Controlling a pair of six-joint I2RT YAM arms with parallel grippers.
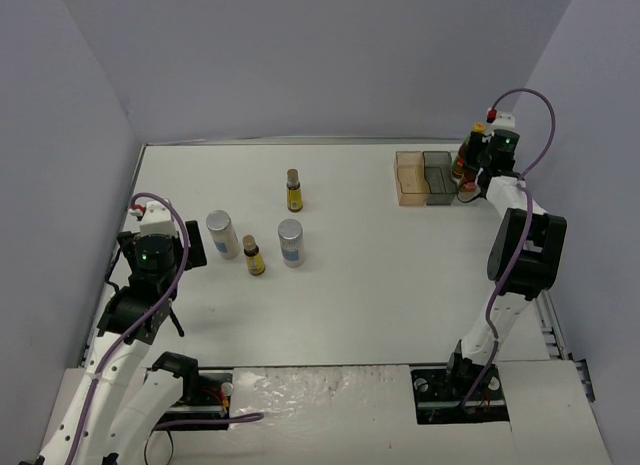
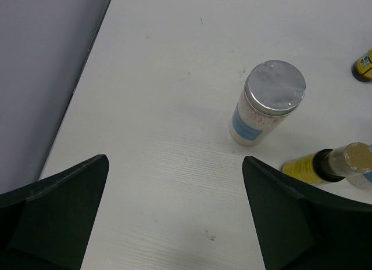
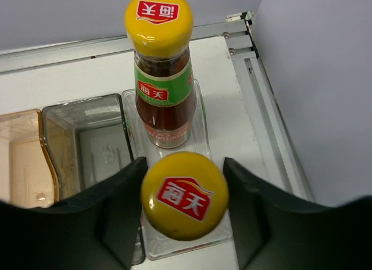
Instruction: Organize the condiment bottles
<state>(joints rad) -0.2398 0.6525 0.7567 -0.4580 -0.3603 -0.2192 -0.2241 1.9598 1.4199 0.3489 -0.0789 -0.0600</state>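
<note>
My right gripper [image 1: 471,171] [image 3: 185,164] is loosening around a dark red bottle with a yellow cap [image 3: 185,195], upright over the near end of the clear compartment [image 3: 204,133]. The second dark red bottle [image 3: 161,72] [image 1: 474,137] stands in the far end of that compartment. Two silver-lidded shakers [image 1: 221,233] [image 1: 291,242] and two tiny tan-capped yellow bottles [image 1: 293,190] [image 1: 254,257] stand on the left half of the table. My left gripper [image 1: 186,249] [image 2: 175,162] is open and empty, just left of one shaker [image 2: 267,101].
The tray's orange [image 1: 410,177] and grey [image 1: 438,175] compartments sit left of the clear one, near the back right corner. The grey one [image 3: 87,142] holds nothing. The right wall and a metal rail [image 3: 273,107] lie close beside the tray. A tan-capped bottle [image 2: 331,164] lies near my left gripper's right finger.
</note>
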